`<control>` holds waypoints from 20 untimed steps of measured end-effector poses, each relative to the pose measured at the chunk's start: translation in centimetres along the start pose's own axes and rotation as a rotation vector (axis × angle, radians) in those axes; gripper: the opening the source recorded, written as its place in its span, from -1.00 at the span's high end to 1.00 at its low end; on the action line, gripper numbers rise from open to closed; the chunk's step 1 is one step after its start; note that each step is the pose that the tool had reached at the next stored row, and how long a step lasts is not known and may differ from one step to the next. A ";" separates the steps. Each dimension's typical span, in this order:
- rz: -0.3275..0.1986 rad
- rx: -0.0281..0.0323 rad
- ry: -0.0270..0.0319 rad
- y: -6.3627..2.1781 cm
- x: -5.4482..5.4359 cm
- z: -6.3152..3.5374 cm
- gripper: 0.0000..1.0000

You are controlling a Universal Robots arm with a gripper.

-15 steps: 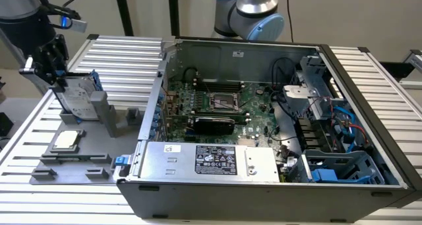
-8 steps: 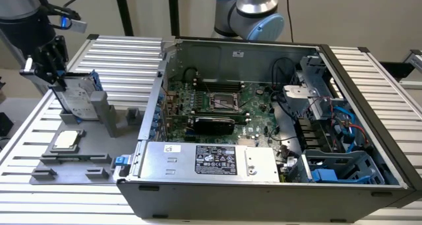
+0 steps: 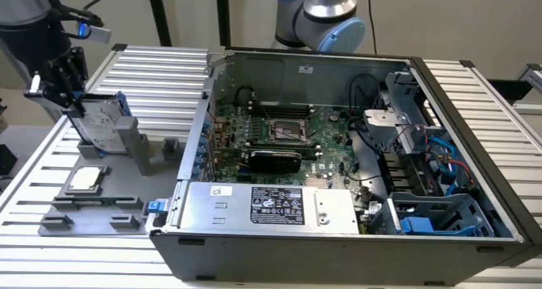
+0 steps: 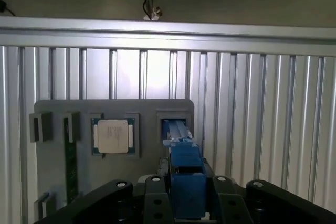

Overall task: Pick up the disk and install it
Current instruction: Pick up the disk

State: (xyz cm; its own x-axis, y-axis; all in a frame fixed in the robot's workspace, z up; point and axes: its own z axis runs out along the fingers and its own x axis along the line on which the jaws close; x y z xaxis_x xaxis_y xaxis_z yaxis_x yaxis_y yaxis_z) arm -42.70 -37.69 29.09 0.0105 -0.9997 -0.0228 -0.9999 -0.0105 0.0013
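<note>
disk (image 3: 103,125): lower end hidden among the posts of the grey tray (image 3: 127,178); label print too small to read; edge-on in the wrist view, both flat faces hidden.
fingers (image 4: 156,200): closed on the disk's blue carrier; contact faces hidden behind the carrier.
gripper (image 4: 187,203): body cropped by the picture's edge in the wrist view.
arm (image 3: 326,13): cropped by the exterior view's top edge.
grey tray: partly hidden behind the gripper in the wrist view.
CPU chip (image 3: 87,179): markings too small to read.
power-supply box (image 3: 280,205): label text unreadable.
table (image 3: 478,105): cropped on every side but the far one in the exterior view.
case (image 3: 339,257): bays nearest the table's edge on the exterior view's right tangled with cables, contents unclear.
</note>
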 end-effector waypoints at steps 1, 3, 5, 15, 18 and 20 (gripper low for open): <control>0.003 0.0001 0.0000 0.00 0.0 0.00 1.00; 0.010 0.0002 0.0000 0.00 0.1 0.00 1.00; 0.014 0.0004 -0.0005 0.00 0.2 0.00 1.00; 0.020 0.0006 -0.0072 0.00 0.5 -0.01 1.00; 0.020 0.0005 -0.0120 0.00 0.5 -0.01 1.00; 0.020 0.0006 -0.0181 0.00 0.5 -0.01 1.00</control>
State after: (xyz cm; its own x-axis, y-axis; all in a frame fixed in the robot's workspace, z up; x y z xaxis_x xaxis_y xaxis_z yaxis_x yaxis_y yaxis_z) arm -42.70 -38.22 29.09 -0.0092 -0.9991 -0.0409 -1.0000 0.0092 0.0014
